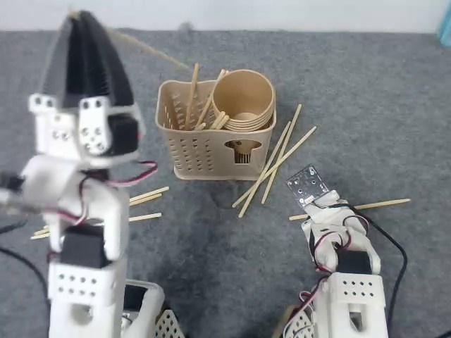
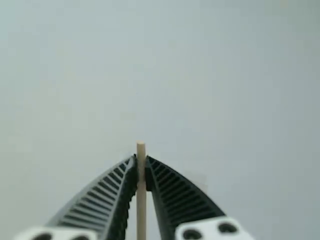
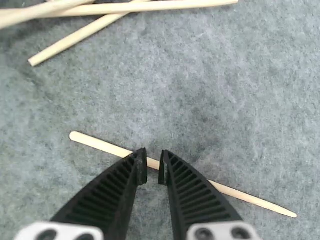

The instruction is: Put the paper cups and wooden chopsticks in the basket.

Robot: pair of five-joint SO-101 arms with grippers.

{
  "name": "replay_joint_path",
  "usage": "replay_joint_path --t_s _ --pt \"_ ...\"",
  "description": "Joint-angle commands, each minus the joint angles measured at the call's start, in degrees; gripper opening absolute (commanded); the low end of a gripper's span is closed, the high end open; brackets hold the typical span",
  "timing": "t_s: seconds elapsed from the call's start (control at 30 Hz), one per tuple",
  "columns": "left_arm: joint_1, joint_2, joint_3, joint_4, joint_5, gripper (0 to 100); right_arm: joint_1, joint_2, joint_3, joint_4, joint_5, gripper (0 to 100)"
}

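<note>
Clamping one wooden chopstick point(image 2: 141, 148), left gripper point(image 2: 140, 162) stood raised at upper left of the high view; basket point(image 1: 190, 151) at centre held paper cups point(image 1: 243, 95). Advised: bring the stick's tip over the basket's open side before letting go. Right gripper point(image 3: 152, 169), jaws narrowly apart, hung above a loose chopstick point(image 3: 95, 142) on the bench point(image 1: 394, 105).

One basket point(image 1: 197, 151) holding one nested stack of paper cups point(image 1: 243, 95) and several chopsticks point(image 1: 192, 95). Outside it: four loose chopsticks point(image 1: 271, 165) at four o'clock, about three further chopsticks point(image 1: 144, 198) at eight o'clock, one held chopstick point(image 2: 141, 205) aloft.
</note>
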Motion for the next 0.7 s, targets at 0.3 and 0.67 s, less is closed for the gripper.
replay_joint_path --t_s 0.3,0.67 --pt "-1.5 5.8 5.7 4.7 -1.1 1 1.7 -1.2 -0.4 -0.8 -0.6 5.4" --pt "-1.0 5.5 15.5 4.5 -6.3 3 1.7 -1.2 -0.4 -1.1 -0.6 5.4"
